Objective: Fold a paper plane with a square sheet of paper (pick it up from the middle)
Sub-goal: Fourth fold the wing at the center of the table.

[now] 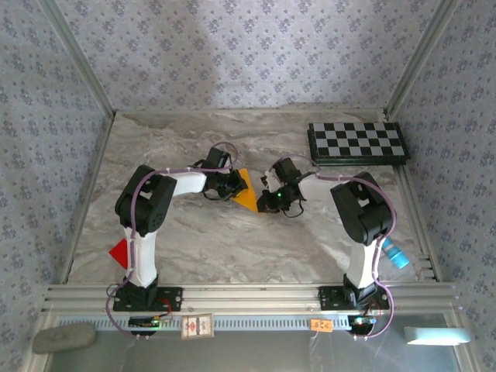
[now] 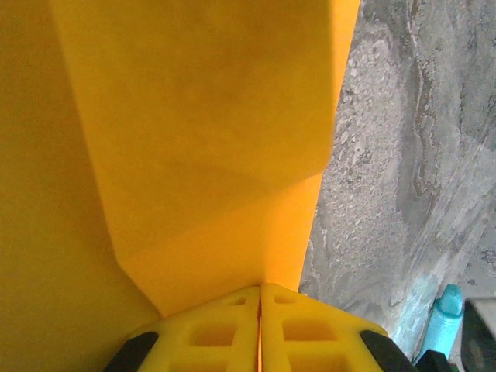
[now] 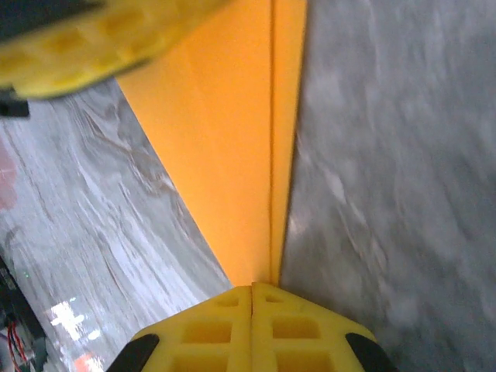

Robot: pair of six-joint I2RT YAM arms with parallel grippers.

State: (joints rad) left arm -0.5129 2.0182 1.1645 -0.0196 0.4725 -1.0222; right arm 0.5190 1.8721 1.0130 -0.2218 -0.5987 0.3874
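Observation:
The square sheet of paper (image 1: 246, 191), orange-yellow, is folded into a pointed wedge and held above the middle of the table between both grippers. My left gripper (image 1: 231, 186) is shut on its left side. In the left wrist view the paper (image 2: 201, 139) shows several creases and runs into the closed yellow fingertips (image 2: 261, 288). My right gripper (image 1: 268, 198) is shut on the narrow end. In the right wrist view the paper (image 3: 232, 155) tapers, with a long centre crease, down into the closed fingertips (image 3: 252, 288). The left gripper's yellow fingers (image 3: 93, 39) cross that view's top left.
A black-and-white checkerboard (image 1: 356, 142) lies at the back right. A small red triangular piece (image 1: 118, 253) sits by the left arm's base. A light blue bottle-like item (image 1: 395, 254) lies near the right arm's base, and its blue shows at the lower right (image 2: 443, 322). Walls enclose the marble table (image 1: 194, 240).

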